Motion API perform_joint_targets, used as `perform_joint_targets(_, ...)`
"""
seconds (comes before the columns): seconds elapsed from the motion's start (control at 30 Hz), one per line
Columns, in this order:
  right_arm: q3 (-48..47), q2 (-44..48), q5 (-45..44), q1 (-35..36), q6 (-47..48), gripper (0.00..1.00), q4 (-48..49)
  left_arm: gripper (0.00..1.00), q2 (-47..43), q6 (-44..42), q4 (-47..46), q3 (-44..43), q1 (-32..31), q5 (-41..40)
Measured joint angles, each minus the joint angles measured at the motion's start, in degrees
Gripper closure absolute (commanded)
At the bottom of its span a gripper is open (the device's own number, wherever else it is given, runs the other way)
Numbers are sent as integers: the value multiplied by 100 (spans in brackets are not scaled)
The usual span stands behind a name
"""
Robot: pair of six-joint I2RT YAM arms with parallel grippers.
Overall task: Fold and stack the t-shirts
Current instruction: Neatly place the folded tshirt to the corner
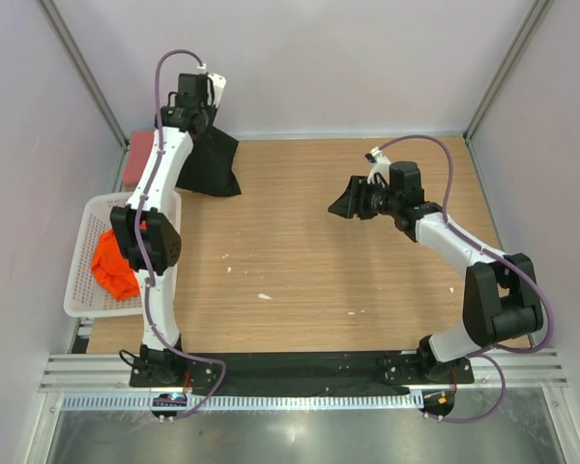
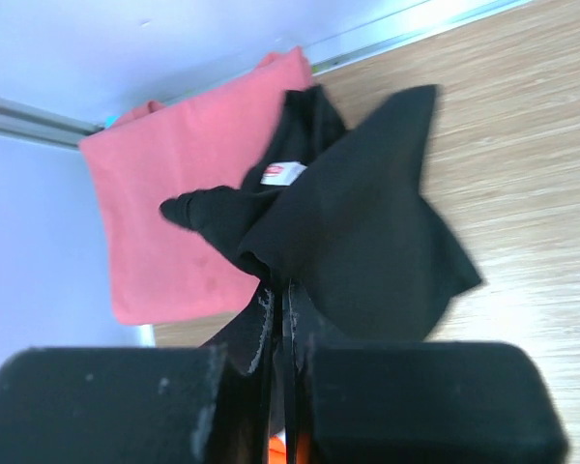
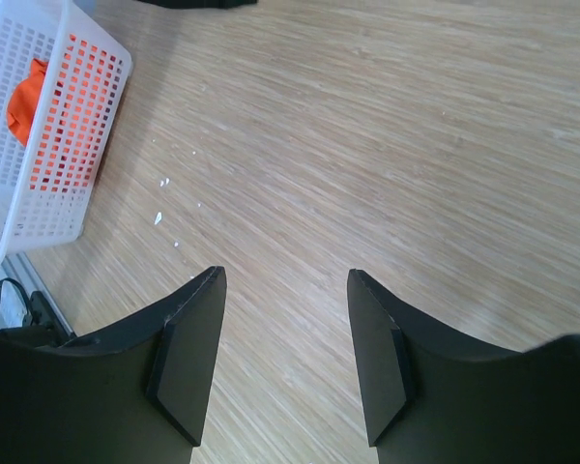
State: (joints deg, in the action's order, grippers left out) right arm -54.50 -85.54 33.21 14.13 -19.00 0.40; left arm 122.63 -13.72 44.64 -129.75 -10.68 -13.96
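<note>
Pinched soft black cloth t-shirt [image 2: 367, 222] in left gripper [image 2: 278, 300], dangling below; held right gripper [image 3: 282, 290] agape, empty, well apart.

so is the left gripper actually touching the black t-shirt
Touching. In the left wrist view the left gripper is shut on the black t-shirt, with the cloth pinched between its jaws.

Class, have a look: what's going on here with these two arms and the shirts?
The left gripper is shut on the black shirt, holding it up near the table's far left corner, by the flat pinkish-red shirt. The orange shirt lies bunched in the white basket. The right gripper is open and empty over the wooden table.
</note>
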Motion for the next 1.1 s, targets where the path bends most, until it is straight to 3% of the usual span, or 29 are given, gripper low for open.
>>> perform_joint_targets(0.33, -240, -74, 17, 2, 81, 41, 0, 100, -2, -352, 31, -157, 409, 70)
perform_joint_targets(0.77, -538, -481, 17, 96, 138, 41, -20, 100, 22, -664, -83, -367, 1519, 1110)
perform_joint_targets(1.1, -680, -999, 11, 157, 243, 41, -22, 100, 516, -459, -988, -807, 2039, 1781)
